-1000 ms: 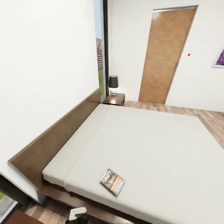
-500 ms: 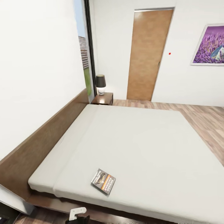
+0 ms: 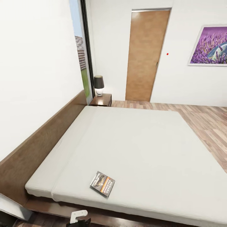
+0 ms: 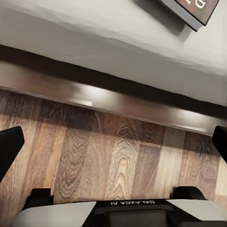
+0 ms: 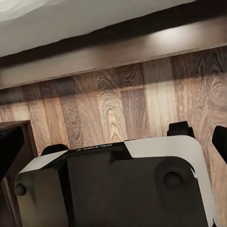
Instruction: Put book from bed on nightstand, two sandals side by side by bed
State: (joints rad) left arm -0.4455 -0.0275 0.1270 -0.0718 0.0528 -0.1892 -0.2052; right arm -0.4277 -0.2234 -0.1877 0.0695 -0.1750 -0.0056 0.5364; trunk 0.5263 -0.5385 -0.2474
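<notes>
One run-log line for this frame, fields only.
phase: at bed side, pre-grasp | book: flat on bed near edge, untouched | far nightstand: holds lamp | left gripper: open, empty, over floor

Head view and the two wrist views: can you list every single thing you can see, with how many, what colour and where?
bed: one, whitish-grey mattress, dark brown frame, brown headboard along the left wall.
book: one, dark grey with an orange band, lying flat on the mattress near its front edge.
nightstands: two, reddish-brown, one at the bed's far corner, one on the near side by the right gripper.
lamp: one, dark shade, on the far nightstand.
door: one, brown wood, far wall.
window: one, dark-framed, left of the door.
picture: one, purple, far wall on the right.
floor: wood planks, around the bed.
left gripper: one, dark fingers spread apart, over the floor beside the bed frame.
right gripper: one, dark fingers spread apart, over the floor.
</notes>
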